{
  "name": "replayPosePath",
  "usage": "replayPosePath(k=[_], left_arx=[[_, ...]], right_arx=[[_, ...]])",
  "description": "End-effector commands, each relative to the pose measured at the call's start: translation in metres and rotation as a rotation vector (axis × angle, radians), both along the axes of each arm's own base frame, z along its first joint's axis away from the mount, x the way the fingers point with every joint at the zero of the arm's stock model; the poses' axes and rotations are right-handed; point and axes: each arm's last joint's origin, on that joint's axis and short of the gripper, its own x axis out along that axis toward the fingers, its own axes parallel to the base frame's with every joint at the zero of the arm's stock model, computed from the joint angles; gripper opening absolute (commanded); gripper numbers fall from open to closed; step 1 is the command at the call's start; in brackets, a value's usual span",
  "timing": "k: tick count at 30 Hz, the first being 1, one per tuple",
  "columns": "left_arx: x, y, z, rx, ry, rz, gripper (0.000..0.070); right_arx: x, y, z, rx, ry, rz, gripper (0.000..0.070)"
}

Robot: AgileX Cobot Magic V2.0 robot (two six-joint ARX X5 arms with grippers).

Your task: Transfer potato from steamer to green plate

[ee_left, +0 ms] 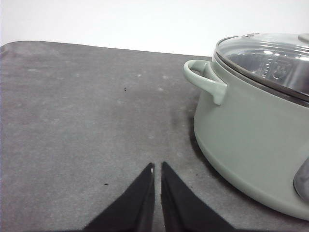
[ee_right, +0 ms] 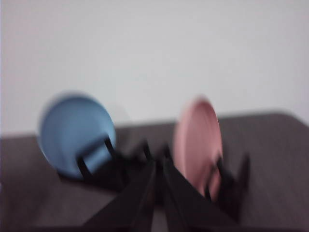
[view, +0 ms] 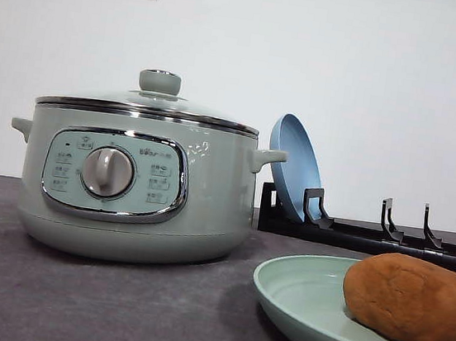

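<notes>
The orange-brown potato (view: pixel 412 300) lies on the pale green plate (view: pixel 303 300) at the front right of the table. The sage-green steamer (view: pixel 139 184) stands to the left with its glass lid on; its side and one handle appear as steamer (ee_left: pixel 251 121) in the left wrist view. My left gripper (ee_left: pixel 157 166) is shut and holds nothing, low over the dark mat beside the steamer. My right gripper (ee_right: pixel 158 164) is shut, with nothing between its fingers, in a blurred view facing the plate rack.
A black plate rack (view: pixel 370 234) stands behind the green plate, holding an upright blue plate (view: pixel 293 179) and a pink plate (ee_right: pixel 198 145). A dark grey mat (ee_left: pixel 87 125) covers the table. White wall behind.
</notes>
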Motion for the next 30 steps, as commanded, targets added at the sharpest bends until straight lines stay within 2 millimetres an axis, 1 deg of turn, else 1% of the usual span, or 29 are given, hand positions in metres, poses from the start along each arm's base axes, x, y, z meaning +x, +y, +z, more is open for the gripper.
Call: replayPosePath(k=[1, 6, 8, 12, 17, 20, 30], left_arx=[[0.001, 0.000, -0.006, 0.011, 0.007, 0.003, 0.0017], [0.001, 0.000, -0.006, 0.011, 0.006, 0.003, 0.0017], [0.001, 0.000, -0.006, 0.011, 0.007, 0.003, 0.0017], [0.001, 0.000, -0.006, 0.011, 0.007, 0.003, 0.0017], [0.001, 0.000, -0.006, 0.011, 0.005, 0.003, 0.0017], [0.001, 0.000, -0.006, 0.011, 0.005, 0.003, 0.0017], [0.001, 0.000, -0.005, 0.011, 0.004, 0.003, 0.0017]], right_arx=[[0.002, -0.001, -0.013, -0.023, 0.020, -0.009, 0.0015], [0.008, -0.002, -0.050, -0.080, 0.061, -0.015, 0.0015], [0.009, -0.002, -0.061, -0.095, 0.073, -0.014, 0.0015], [0.009, -0.001, -0.077, -0.098, 0.090, -0.009, 0.0015], [0.007, -0.001, -0.082, -0.145, 0.137, -0.001, 0.0015], [0.007, -0.001, -0.085, -0.145, 0.164, 0.005, 0.0015], [0.007, -0.001, -0.083, -0.146, 0.144, 0.008, 0.0015]])
